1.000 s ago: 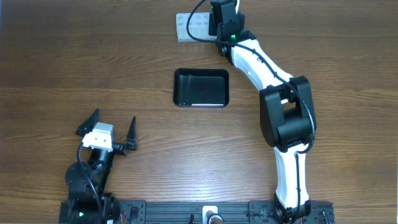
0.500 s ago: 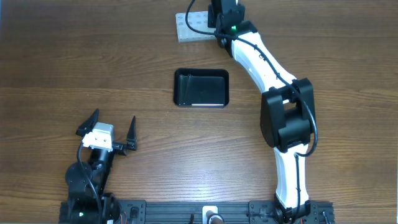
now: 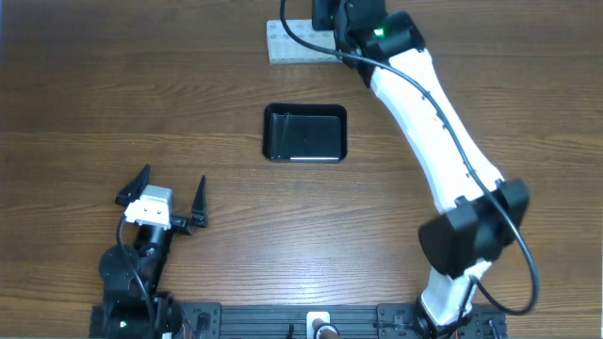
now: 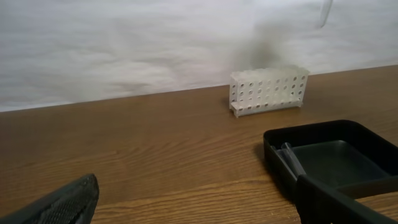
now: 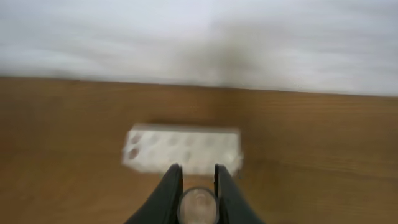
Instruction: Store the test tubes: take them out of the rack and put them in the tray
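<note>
Right hand [image 5: 197,173] raised test tube [image 5: 198,204] above rack [image 5: 180,149] (left hand [image 3: 172,181] open).

Top view: the right arm [image 3: 424,104] covers one end of the rack [image 3: 300,49]. Right wrist view: the rack is blurred. The test tube [image 5: 198,204] gripped by the right gripper [image 5: 198,171] shows just a round end, cut by the picture's edge.

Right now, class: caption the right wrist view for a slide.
Right gripper holds a test tube clear of the rack on the table.
</note>
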Tool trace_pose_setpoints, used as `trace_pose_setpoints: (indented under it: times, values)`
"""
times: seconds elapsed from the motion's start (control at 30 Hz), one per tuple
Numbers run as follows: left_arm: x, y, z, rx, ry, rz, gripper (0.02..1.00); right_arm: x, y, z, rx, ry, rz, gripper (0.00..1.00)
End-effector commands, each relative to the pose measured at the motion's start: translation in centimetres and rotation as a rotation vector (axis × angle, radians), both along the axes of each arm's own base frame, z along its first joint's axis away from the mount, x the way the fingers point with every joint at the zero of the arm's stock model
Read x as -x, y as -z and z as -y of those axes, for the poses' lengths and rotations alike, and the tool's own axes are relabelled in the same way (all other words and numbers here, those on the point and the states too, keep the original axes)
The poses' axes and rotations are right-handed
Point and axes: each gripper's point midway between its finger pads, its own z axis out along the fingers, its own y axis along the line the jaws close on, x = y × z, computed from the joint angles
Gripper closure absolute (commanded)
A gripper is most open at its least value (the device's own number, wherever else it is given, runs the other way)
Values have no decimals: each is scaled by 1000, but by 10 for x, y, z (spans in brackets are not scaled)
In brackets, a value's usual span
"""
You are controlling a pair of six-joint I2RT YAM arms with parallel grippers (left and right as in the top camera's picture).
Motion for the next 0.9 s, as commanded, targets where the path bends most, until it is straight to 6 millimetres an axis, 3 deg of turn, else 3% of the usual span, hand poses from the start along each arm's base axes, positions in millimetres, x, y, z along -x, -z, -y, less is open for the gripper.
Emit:
trace_pose_setpoints:
  times: [0.03, 0.2, 0.4, 0.53, 0.9]
  values:
    - [0, 1, 1, -9, 9, 4, 18, 38, 46, -32, -34, -162, -231, 893]
    - [0, 1, 1, -9, 9, 4, 18, 69, 109, -37, -2, -205, -475, 917]
    - [0, 1, 1, -9, 9, 4, 18, 78, 170, -52, -32, -253, -623, 923]
    - [0, 1, 1, -9, 9, 4, 18, 81, 197, -51, -13, -244, -680, 919]
    - [0, 1, 1, -9, 9, 4, 18, 89, 246, -49, 24, -231, -787, 910]
